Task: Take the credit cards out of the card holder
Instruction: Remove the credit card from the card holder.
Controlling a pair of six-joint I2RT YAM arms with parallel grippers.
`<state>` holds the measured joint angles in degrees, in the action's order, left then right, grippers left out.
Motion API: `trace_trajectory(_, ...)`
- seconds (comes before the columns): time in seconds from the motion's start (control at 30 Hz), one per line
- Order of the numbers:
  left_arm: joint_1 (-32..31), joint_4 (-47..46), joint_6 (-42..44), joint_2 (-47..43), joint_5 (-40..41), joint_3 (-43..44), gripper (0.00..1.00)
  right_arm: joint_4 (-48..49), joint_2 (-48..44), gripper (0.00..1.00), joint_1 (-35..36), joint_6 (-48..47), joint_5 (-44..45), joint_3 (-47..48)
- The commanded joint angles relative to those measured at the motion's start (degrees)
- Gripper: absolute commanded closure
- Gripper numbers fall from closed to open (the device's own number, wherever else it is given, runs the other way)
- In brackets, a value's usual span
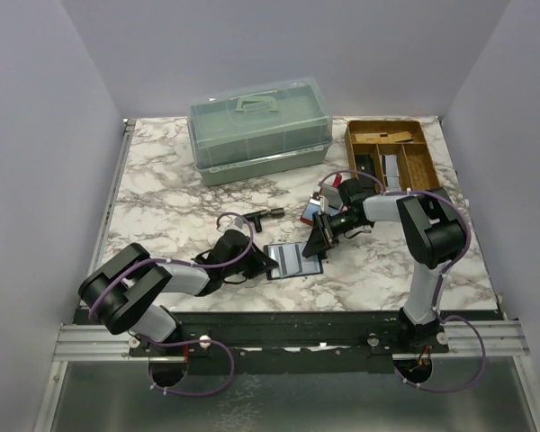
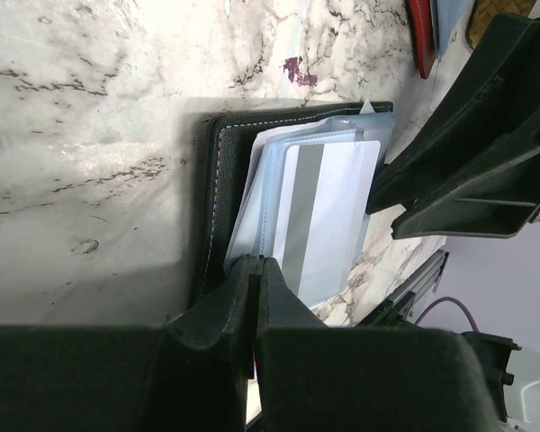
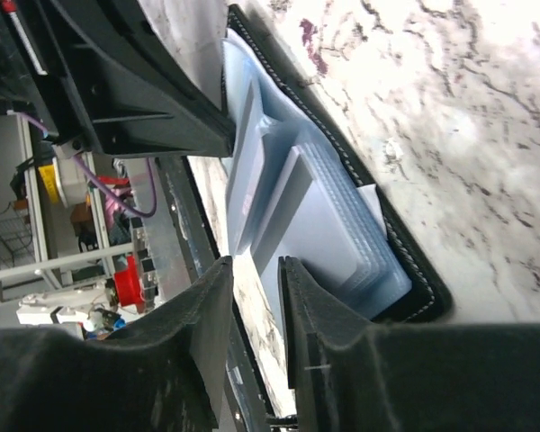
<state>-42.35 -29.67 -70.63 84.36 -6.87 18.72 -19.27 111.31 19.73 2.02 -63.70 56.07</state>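
Note:
The black card holder lies open on the marble table, with white stitching on its edge. Pale blue credit cards with a silvery grey stripe sit in its clear sleeves and stick out towards the near edge. My left gripper is shut on the holder's left edge, fingertips pinched together. My right gripper stands at the holder's right side. Its jaws are a narrow gap apart over the cards' protruding edge, with nothing between them.
A translucent green lidded box stands at the back. A wooden tray with more wallets and cards is at the back right. A red wallet and a small black T-shaped part lie behind the holder.

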Motion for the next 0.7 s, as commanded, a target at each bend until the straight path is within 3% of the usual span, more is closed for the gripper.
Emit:
trace_trajectory(0.0, 0.6, 8.3, 2.6, 1.6, 1.7, -1.7, 1.00, 0.4, -0.4, 0.63, 0.7, -0.7, -1.3, 0.5)
trace_trajectory(0.2, 0.5, 6.7, 2.9, 3.8, 0.0, -0.5, 1.00, 2.0, -0.1, 0.58, 3.6, 0.8, -0.4, 1.0)
trace_trajectory(0.43, 0.1, 6.3, 3.0, 4.1, -0.8, 0.3, 1.00, 3.3, 3.1, 0.59, 4.5, 2.8, -0.6, 1.7)
trace_trajectory(0.67, -0.6, 5.6, 2.7, 4.8, -1.0, 0.3, 1.00, 4.7, 4.2, 0.74, 4.6, 4.1, -0.4, 1.1)
